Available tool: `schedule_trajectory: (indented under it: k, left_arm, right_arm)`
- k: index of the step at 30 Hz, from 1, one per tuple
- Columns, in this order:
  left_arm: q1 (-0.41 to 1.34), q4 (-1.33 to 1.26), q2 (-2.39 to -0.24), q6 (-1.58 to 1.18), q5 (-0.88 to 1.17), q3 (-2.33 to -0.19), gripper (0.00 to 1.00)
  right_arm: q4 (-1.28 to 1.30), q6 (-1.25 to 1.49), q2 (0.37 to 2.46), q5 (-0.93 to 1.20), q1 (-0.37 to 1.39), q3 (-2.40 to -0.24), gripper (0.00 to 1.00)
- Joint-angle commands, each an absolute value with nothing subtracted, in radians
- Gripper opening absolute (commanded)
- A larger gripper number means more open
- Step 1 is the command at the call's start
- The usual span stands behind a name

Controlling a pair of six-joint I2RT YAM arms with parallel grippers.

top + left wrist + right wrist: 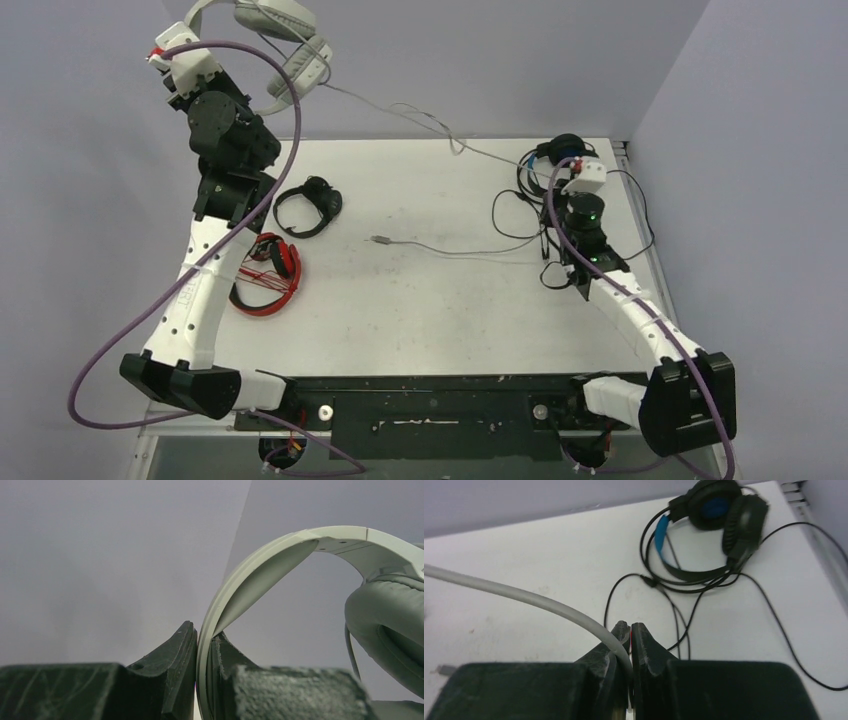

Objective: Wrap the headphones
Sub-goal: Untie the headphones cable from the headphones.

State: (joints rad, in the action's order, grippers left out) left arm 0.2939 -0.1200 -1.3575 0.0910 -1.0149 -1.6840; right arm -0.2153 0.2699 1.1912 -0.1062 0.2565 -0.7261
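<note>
**Inspector:** State the condition of each tool.

**Technician:** The left gripper [200, 647] was closed on the headband [260, 555] of the white-grey headset [285, 30]. The band was pinched edge-on between the two fingers. The right gripper [630, 630] was closed on the grey cable [524, 597], which entered from the left and passed down between the finger pads.

**Inspector:** Where was the white-grey headset, and how was it oriented?

**Technician:** It was held up off the table [450, 330], at the far left against the back wall. In the left wrist view the headband rose from the fingers and arched over to the right, ending at a grey ear cushion [390, 630] that hung lower on that side.

**Inspector:** And the long axis of the cable?

**Technician:** In the top view it ran from the raised headset down and to the right, toward the right arm. A second run lay flat on the table, roughly left to right, with the plug [380, 240] at its left end near the table's centre. Where the two runs joined at the right arm could not be made out from above.

**Inspector:** Position of the other units?

**Technician:** The black-and-blue headset [714, 510] lay at the far right corner, just beyond the right gripper, with its thin black cable looped loosely around it. The small black headset [308, 208] lay on the left side, beside the left arm. The red-and-black headset [270, 275] lay nearer the bases, partly under that arm.
</note>
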Motion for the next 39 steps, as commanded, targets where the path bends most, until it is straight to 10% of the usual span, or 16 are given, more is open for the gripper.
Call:
schedule_trajectory:
  k: [1, 16, 28, 34, 39]
  left_arm:
    - [0.226, -0.312, -1.338, 0.099, -1.072, -1.752, 0.0]
    - [-0.032, -0.322, -1.358, 0.058, -1.165, -1.719, 0.0]
    - [-0.055, -0.175, -1.376, -0.133, -1.107, -1.723, 0.0]
    - [-0.053, -0.054, -1.379, -0.288, -0.989, -1.76, 0.0]
    - [-0.033, 0.043, -1.39, -0.374, -0.868, -1.81, 0.0]
  right_arm:
    - [-0.013, 0.306, 1.124, -0.121, 0.122, -0.867, 0.0]
    - [0.407, 0.637, 1.139, -0.884, -0.126, -1.324, 0.0]
    - [0.059, 0.066, 1.13, -1.088, -0.118, -1.512, 0.01]
    - [-0.026, -0.338, 1.144, -1.063, 0.117, -1.564, 0.77]
    - [0.429, -0.124, 1.123, -0.591, 0.326, -1.617, 0.93]
